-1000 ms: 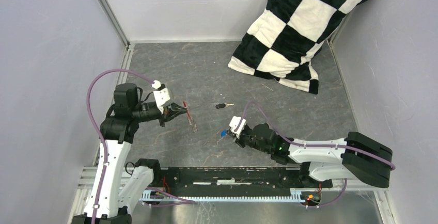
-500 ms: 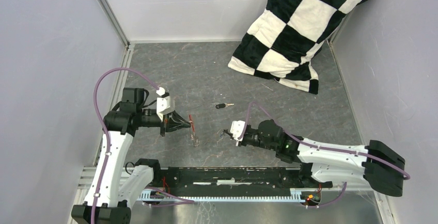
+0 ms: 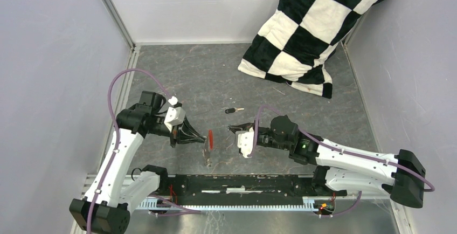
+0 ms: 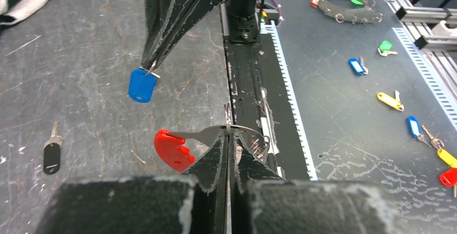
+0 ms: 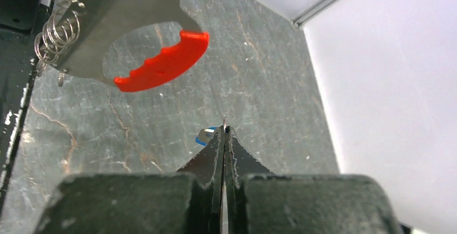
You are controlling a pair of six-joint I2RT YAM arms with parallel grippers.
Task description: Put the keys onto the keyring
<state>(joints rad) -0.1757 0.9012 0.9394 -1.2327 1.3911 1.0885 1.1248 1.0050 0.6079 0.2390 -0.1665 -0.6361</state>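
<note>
My left gripper (image 4: 227,132) is shut on the grey metal plate of the keyring (image 4: 215,133), held above the floor. Its red tag (image 4: 171,149) sticks out to the left and a wire coil (image 4: 260,145) hangs to the right. In the top view the left gripper (image 3: 203,137) faces my right gripper (image 3: 232,129), a short gap apart. The right gripper (image 5: 223,129) is shut on the blue-headed key (image 4: 143,84), whose blue head (image 5: 205,136) peeks out beside the left finger. The black-headed key (image 3: 230,110) lies on the floor beyond both grippers.
A black-and-white checkered cushion (image 3: 307,29) leans in the back right corner. Grey walls close the left, back and right sides. A black rail (image 3: 242,183) runs along the near edge, and several coloured key tags (image 4: 390,100) lie on the metal surface beyond it.
The left gripper has carried the keyring rightward and nearer. The right gripper has lifted the blue key off the floor and swung to face the keyring. The gap between them has shrunk.
</note>
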